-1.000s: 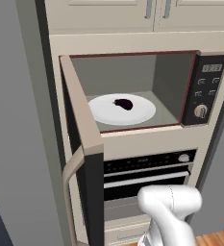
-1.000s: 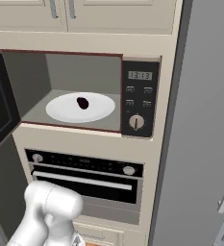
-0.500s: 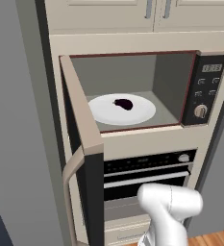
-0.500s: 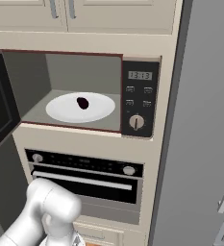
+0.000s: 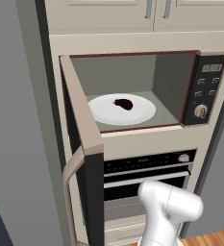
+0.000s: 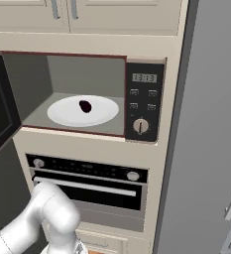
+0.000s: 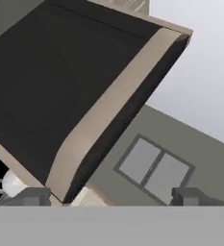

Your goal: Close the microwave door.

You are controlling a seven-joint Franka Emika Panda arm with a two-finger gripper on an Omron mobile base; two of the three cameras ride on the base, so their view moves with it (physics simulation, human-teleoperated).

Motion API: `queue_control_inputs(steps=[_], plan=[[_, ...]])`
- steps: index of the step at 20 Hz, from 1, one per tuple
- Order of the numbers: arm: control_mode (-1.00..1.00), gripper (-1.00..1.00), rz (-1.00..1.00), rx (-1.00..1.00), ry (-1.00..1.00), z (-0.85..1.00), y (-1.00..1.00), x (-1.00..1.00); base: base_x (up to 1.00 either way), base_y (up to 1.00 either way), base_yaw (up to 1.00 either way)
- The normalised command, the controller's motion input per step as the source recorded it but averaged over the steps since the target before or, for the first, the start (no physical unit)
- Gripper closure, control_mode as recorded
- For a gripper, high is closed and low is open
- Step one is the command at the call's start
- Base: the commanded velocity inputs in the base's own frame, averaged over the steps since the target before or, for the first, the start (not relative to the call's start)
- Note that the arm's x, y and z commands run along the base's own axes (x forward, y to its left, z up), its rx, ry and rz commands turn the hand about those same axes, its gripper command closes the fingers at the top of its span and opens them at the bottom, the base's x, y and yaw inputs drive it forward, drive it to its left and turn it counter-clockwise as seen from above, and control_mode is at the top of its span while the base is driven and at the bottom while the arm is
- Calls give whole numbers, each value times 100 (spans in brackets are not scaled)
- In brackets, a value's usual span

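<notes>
Tool (image 7: 108,194) spread beneath microwave door (image 5: 82,144); oven (image 6: 89,191) just beside arm.

- We see the microwave (image 6: 87,94) standing open above our arm, its grey cavity bare to view
- The microwave door (image 6: 2,111) is swung out wide, up and to the left of our arm (image 6: 42,218)
- A round white plate (image 6: 83,110) lies in the cavity with a small dark item (image 6: 85,105) on it
- The black control panel (image 6: 144,101) reads 13:13, with buttons and a knob below
- Just above our elbow runs the black oven (image 6: 89,186) with its horizontal silver handle
</notes>
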Motion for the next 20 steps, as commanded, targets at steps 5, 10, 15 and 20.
queue_control_inputs(steps=[5, 10, 15, 20], plan=[[-100, -100, -15, -16, 1, -13, 79, 49, 0, 0, 0], [-100, -100, -5, 0, 0, -35, 38, 48, 0, 0, 0], [-100, -100, -1, 4, 0, -38, 2, 45, 0, 0, 0], [-100, -100, -19, 3, -1, -6, -9, 42, 0, 0, 0]])
